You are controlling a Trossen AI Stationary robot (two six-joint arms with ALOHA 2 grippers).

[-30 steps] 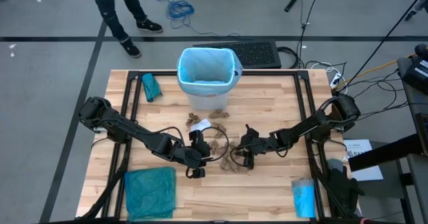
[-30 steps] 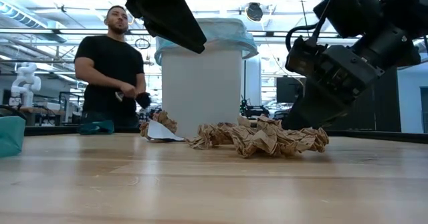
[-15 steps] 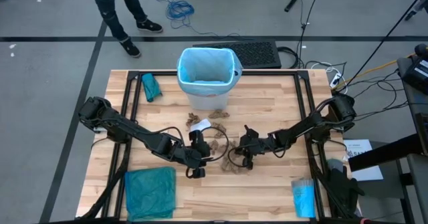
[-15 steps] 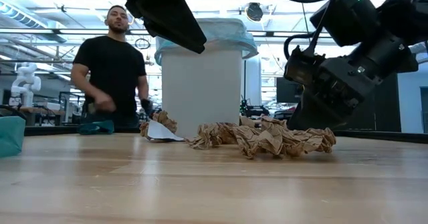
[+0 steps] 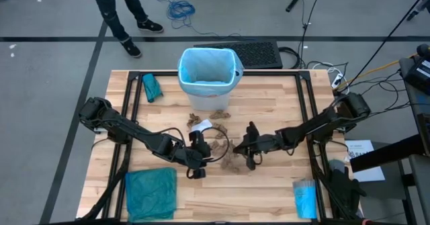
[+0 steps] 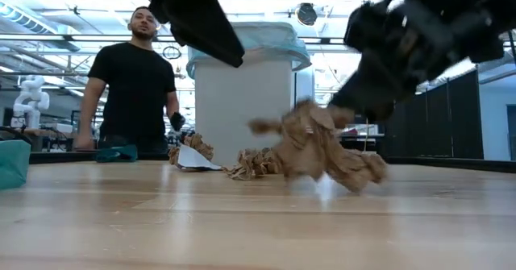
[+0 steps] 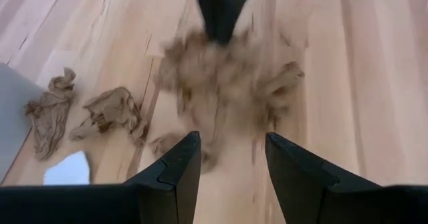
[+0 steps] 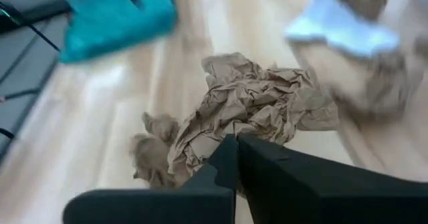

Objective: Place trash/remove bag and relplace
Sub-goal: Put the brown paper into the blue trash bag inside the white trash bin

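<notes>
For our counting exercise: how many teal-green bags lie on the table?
2. One large teal-green bag lies at the table's front-left corner; a smaller bundled one lies left of the bin. None seems hidden.

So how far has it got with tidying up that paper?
Barely started. The white bin with its light blue plastic liner looks empty inside. In hand: the right gripper is shut on a big crumpled brown paper wad, lifting it off the wooden table. The left gripper hangs open nearby. Left: smaller brown scraps by the bin, then swapping the liner.
</notes>
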